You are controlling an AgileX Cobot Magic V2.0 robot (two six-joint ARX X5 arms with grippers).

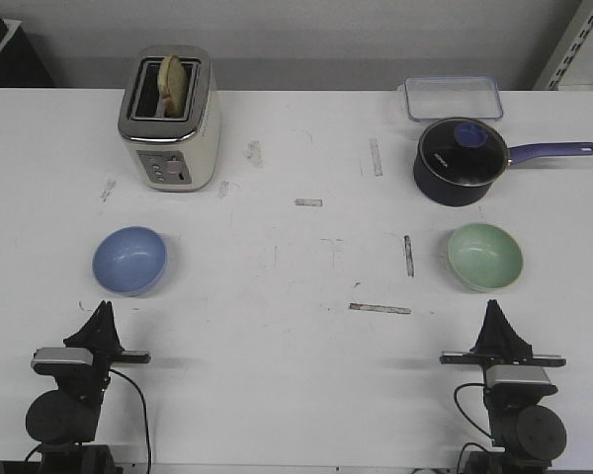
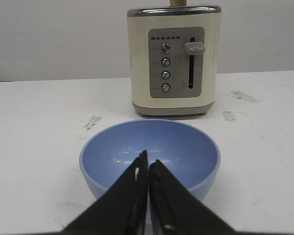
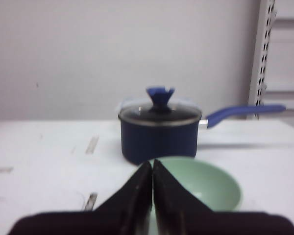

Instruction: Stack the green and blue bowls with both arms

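Note:
The periwinkle blue bowl sits upright on the left of the white table, also in the left wrist view. The pale mint green bowl sits upright on the right, also in the right wrist view. My left gripper is shut and empty, just short of the blue bowl's near side; in its wrist view the fingers are pressed together. My right gripper is shut and empty, just short of the green bowl; it also shows in its wrist view.
A cream toaster with bread stands behind the blue bowl. A dark navy saucepan with glass lid and long handle stands behind the green bowl. A clear lidded box lies at the back right. Tape strips mark the table.

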